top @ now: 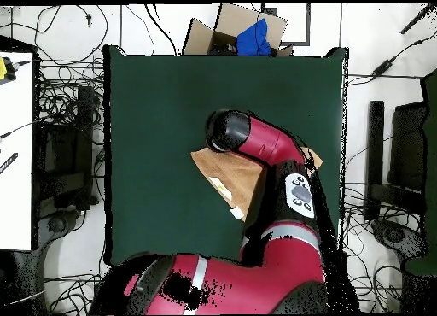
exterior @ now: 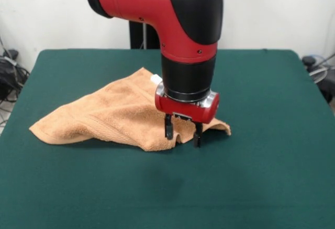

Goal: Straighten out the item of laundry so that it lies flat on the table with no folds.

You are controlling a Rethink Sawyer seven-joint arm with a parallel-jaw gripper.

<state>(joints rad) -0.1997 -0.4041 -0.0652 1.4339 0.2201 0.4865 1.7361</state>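
Observation:
The orange-tan towel [exterior: 104, 115] lies crumpled on the dark green table [exterior: 261, 161], left of centre, with a fold ridge along its near side and a corner pointing right. A white tag [exterior: 155, 78] shows at its far edge. My gripper [exterior: 183, 131] points straight down over the towel's near right edge. Its two black fingers [exterior: 168, 127] are apart, with a hump of towel below them, and the tips are above the cloth. In the overhead view the arm covers the gripper, and part of the towel [top: 229, 172] shows beside it on the table [top: 154, 116].
A cardboard box holding blue cloth [top: 249, 35] stands beyond the table's far edge. Cables [top: 64, 116] lie on the floor around the table. A white bench [top: 15, 150] stands at the left. More cables [exterior: 320, 69] lie off the table's corner.

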